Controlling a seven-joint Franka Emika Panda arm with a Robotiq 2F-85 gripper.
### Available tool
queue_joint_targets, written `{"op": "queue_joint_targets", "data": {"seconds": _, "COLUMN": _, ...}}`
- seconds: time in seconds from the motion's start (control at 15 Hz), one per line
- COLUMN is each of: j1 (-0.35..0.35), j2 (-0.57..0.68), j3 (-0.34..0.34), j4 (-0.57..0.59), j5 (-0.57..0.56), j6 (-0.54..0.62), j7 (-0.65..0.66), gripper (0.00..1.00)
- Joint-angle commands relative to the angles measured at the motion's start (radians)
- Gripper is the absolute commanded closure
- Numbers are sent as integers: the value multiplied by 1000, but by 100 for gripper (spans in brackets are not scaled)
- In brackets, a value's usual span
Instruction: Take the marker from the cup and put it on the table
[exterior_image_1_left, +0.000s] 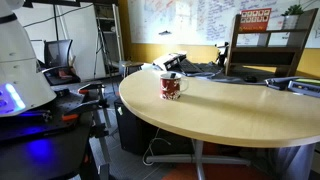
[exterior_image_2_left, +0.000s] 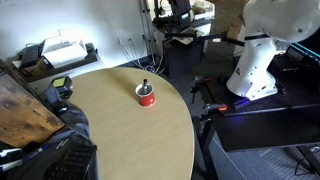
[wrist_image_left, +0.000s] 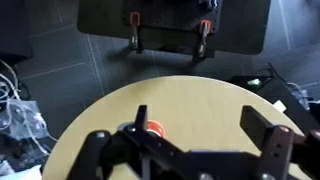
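A red and white cup (exterior_image_1_left: 172, 88) stands on the round wooden table (exterior_image_1_left: 230, 115), and a dark marker (exterior_image_1_left: 170, 76) sticks up out of it. Both exterior views show the cup (exterior_image_2_left: 146, 97) and the marker (exterior_image_2_left: 144, 84). In the wrist view my gripper (wrist_image_left: 197, 112) is open and empty, high above the table. The cup (wrist_image_left: 153, 128) peeks out beside my left finger, which partly hides it. The gripper itself is not seen in the first exterior view; only the white robot body (exterior_image_2_left: 262, 45) shows.
Dark devices and cables (exterior_image_1_left: 185, 62) lie at the table's far edge, and papers (exterior_image_1_left: 300, 86) at one side. A printer (exterior_image_2_left: 60, 52), a wooden board (exterior_image_2_left: 25, 108) and a dark bag (exterior_image_2_left: 72, 135) crowd the table's other side. A chair (exterior_image_1_left: 60, 55) stands beyond the table.
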Motion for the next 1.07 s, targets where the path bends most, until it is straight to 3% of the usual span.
{"op": "queue_joint_targets", "data": {"seconds": 0.0, "j1": 3, "j2": 1, "j3": -2, "j4": 2, "j5": -1, "j6": -2, "j7": 1, "gripper": 0}}
{"op": "queue_joint_targets", "data": {"seconds": 0.33, "j1": 3, "j2": 1, "j3": -2, "j4": 2, "j5": -1, "j6": -2, "j7": 1, "gripper": 0}}
{"op": "queue_joint_targets", "data": {"seconds": 0.67, "j1": 38, "j2": 17, "j3": -3, "j4": -136, "j5": -141, "j6": 210, "j7": -204, "gripper": 0}}
{"op": "queue_joint_targets", "data": {"seconds": 1.0, "j1": 75, "j2": 148, "j3": -3, "j4": -275, "j5": -257, "j6": 483, "j7": -346, "gripper": 0}}
